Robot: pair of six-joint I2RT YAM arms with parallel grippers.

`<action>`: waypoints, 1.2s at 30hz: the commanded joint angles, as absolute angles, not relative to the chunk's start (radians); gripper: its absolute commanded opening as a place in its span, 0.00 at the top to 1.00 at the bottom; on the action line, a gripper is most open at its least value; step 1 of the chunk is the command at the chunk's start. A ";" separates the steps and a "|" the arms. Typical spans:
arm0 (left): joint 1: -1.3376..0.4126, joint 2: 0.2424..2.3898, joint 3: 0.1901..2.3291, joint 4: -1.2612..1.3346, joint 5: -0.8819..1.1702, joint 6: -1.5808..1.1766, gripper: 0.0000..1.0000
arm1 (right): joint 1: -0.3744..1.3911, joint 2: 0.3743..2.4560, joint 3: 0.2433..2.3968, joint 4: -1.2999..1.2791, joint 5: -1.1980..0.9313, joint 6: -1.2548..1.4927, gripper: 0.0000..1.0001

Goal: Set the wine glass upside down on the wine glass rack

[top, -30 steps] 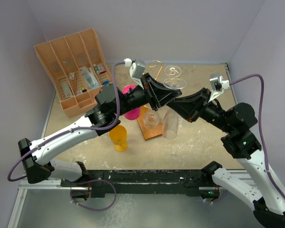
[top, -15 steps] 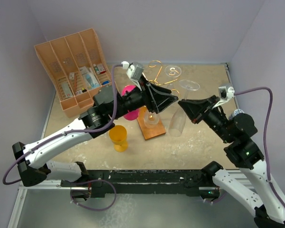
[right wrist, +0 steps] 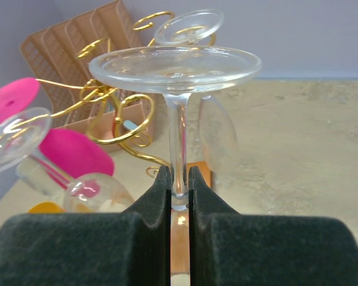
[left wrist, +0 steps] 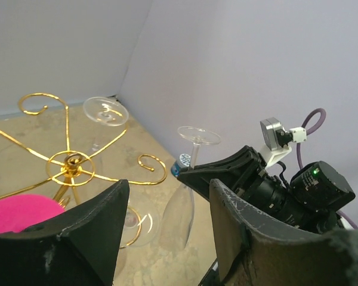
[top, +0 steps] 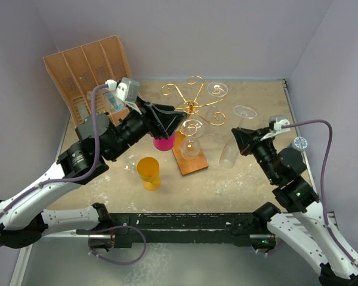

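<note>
My right gripper [top: 238,136] [right wrist: 179,179] is shut on the stem of a clear wine glass [top: 229,154] [right wrist: 174,62] [left wrist: 179,214]. The glass hangs upside down, foot up and bowl down, to the right of the wine glass rack [top: 191,108] [left wrist: 71,161] [right wrist: 116,101] and apart from it. The rack is gold wire with scroll arms on a brown wooden base [top: 188,164]. My left gripper [top: 178,118] [left wrist: 168,196] stands open and empty just left of the rack's post.
Two clear glasses [top: 217,89] [top: 190,148] and a pink one [top: 164,142] hang on the rack. A yellow cup [top: 149,173] stands in front. A tan organiser box [top: 86,74] sits at the back left, a small blue-and-white round object [top: 299,143] at the right.
My left gripper has opened and drawn back to the left of the rack. My right gripper has carried the glass rightward, away from the rack, still gripping its stem.
</note>
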State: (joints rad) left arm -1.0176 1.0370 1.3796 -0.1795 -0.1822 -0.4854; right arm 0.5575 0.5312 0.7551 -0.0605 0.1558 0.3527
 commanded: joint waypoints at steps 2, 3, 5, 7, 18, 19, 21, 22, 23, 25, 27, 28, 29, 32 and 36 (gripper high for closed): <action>-1.022 0.956 1.366 -0.228 -0.291 -0.468 0.46 | 0.555 0.557 0.666 0.214 0.266 0.245 1.00; -1.022 0.937 1.357 -0.226 -0.298 -0.475 0.46 | 0.555 0.575 0.659 0.223 0.289 0.232 1.00; -1.022 0.914 1.341 -0.223 -0.309 -0.480 0.46 | 0.555 0.614 0.654 0.246 0.319 0.206 1.00; -1.021 0.898 1.333 -0.229 -0.326 -0.485 0.46 | 0.555 0.632 0.638 0.292 0.312 0.184 1.00; -1.021 0.868 1.351 -0.286 -0.377 -0.488 0.45 | 0.554 0.644 0.552 0.543 0.209 0.081 1.00; -1.022 0.866 1.349 -0.291 -0.382 -0.487 0.45 | 0.553 0.641 0.541 0.573 0.187 0.081 1.00; -1.022 0.859 1.345 -0.295 -0.390 -0.488 0.45 | 0.554 0.647 0.526 0.613 0.145 0.081 1.00; -1.022 0.857 1.342 -0.296 -0.393 -0.490 0.45 | 0.554 0.654 0.522 0.630 0.124 0.080 1.00; -1.022 0.855 1.341 -0.297 -0.395 -0.492 0.45 | 0.554 0.664 0.519 0.646 0.106 0.078 1.00; -1.022 0.853 1.339 -0.304 -0.398 -0.496 0.45 | 0.554 0.682 0.514 0.678 0.079 0.078 1.00; -1.022 0.847 1.336 -0.311 -0.403 -0.501 0.45 | 0.554 0.697 0.509 0.708 0.060 0.077 1.00; -1.022 0.845 1.336 -0.312 -0.406 -0.502 0.45 | 0.554 0.705 0.507 0.720 0.052 0.075 1.00; -1.022 0.843 1.334 -0.314 -0.409 -0.504 0.45 | 0.554 0.713 0.505 0.730 0.042 0.073 1.00; -1.022 0.838 1.334 -0.321 -0.416 -0.508 0.45 | 0.553 0.736 0.497 0.757 0.029 0.068 1.00; -1.022 0.832 1.327 -0.326 -0.425 -0.512 0.45 | 0.554 0.761 0.482 0.786 0.027 0.059 1.00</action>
